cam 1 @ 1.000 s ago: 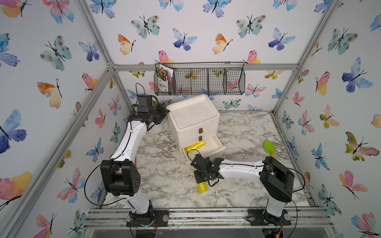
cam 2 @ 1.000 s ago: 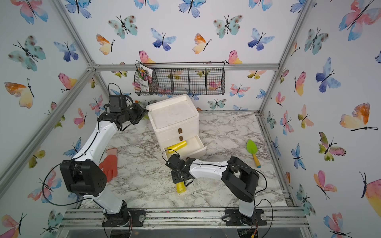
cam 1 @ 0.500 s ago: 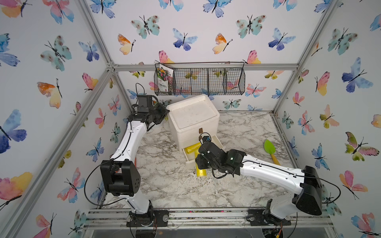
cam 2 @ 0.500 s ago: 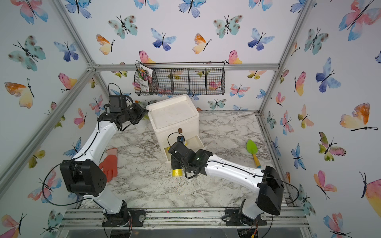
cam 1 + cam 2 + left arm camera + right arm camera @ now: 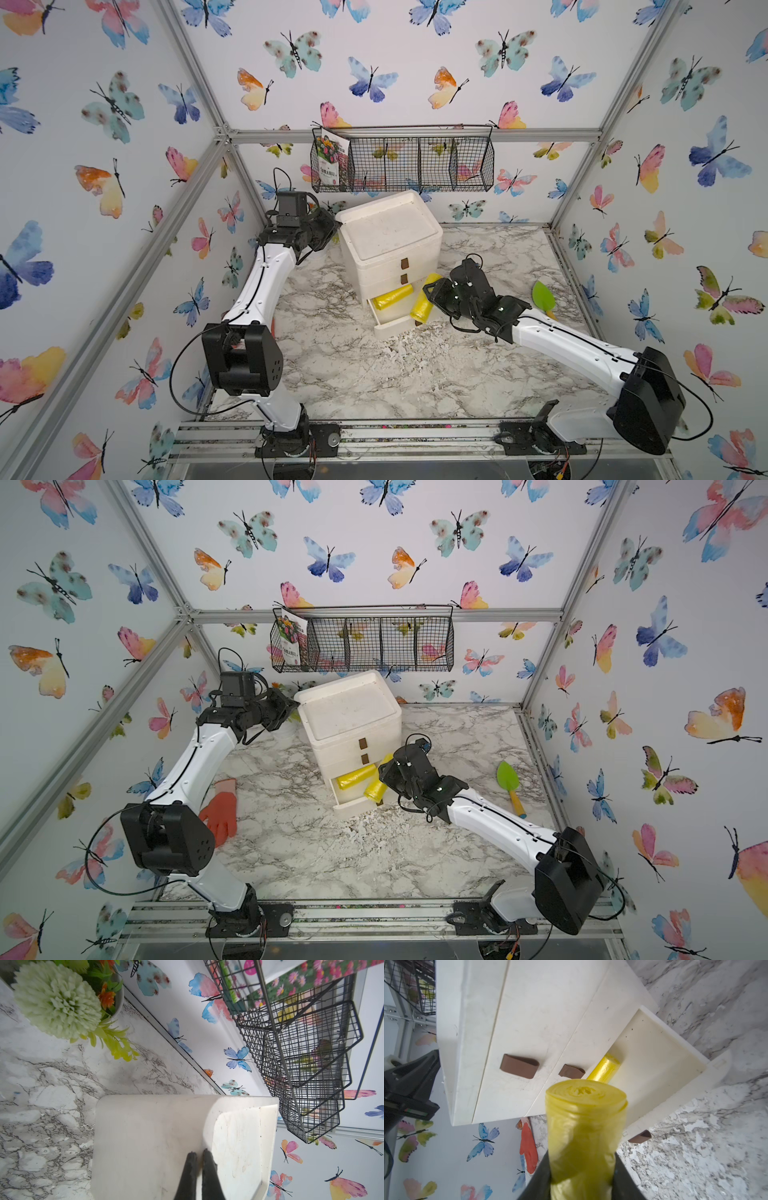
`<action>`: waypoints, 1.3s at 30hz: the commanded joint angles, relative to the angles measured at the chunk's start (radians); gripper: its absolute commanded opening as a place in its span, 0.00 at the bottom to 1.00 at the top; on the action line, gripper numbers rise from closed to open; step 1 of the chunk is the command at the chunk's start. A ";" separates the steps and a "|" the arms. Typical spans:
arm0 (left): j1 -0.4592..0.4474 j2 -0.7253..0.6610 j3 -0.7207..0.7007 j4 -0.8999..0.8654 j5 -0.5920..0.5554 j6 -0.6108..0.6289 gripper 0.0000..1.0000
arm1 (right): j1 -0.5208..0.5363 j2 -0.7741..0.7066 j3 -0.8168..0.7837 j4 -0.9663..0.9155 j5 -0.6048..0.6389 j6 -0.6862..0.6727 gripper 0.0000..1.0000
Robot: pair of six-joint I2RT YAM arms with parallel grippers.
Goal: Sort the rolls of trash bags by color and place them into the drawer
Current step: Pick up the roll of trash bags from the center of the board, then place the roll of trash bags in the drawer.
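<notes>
Right wrist view: the held roll (image 5: 585,1126), yellow, fills the middle end-on between two dark fingers (image 5: 537,1183).
Right gripper (image 5: 582,1176): clamped on the held roll, one finger on each side.
Roll position: in both top views the held roll (image 5: 423,305) sits slanted at frame centre. Its lower end overlaps the middle of the drawer's front edge; whether they touch cannot be told.
Drawer state: lowest of three, pulled out.
Second roll (image 5: 392,296): yellow, lying inside the drawer near its back.
Left gripper (image 5: 200,1157): closed on nothing, fingertips together against the top rim of the cabinet (image 5: 390,235).
Cabinet place: white, centre of both top views, upper two drawers pushed in.
Trowel (image 5: 543,296): green blade, on the marble at centre right, well apart from the drawer.
Glove (image 5: 222,808): orange, flat on the marble at centre left in a top view.
Basket (image 5: 403,164): black wire, on the back wall above the cabinet.
</notes>
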 commanded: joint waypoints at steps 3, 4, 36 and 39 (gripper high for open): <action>-0.031 0.017 -0.032 -0.098 0.081 0.022 0.05 | -0.032 0.059 -0.014 0.199 -0.097 0.129 0.35; -0.032 0.018 -0.026 -0.100 0.078 0.030 0.05 | -0.036 0.072 -0.014 0.207 -0.099 0.138 0.35; -0.038 0.075 0.077 -0.175 0.099 0.127 0.17 | -0.071 0.237 -0.066 0.366 -0.196 0.224 0.62; -0.040 0.075 0.064 -0.168 0.100 0.128 0.17 | -0.070 0.210 -0.044 0.286 -0.172 0.130 0.62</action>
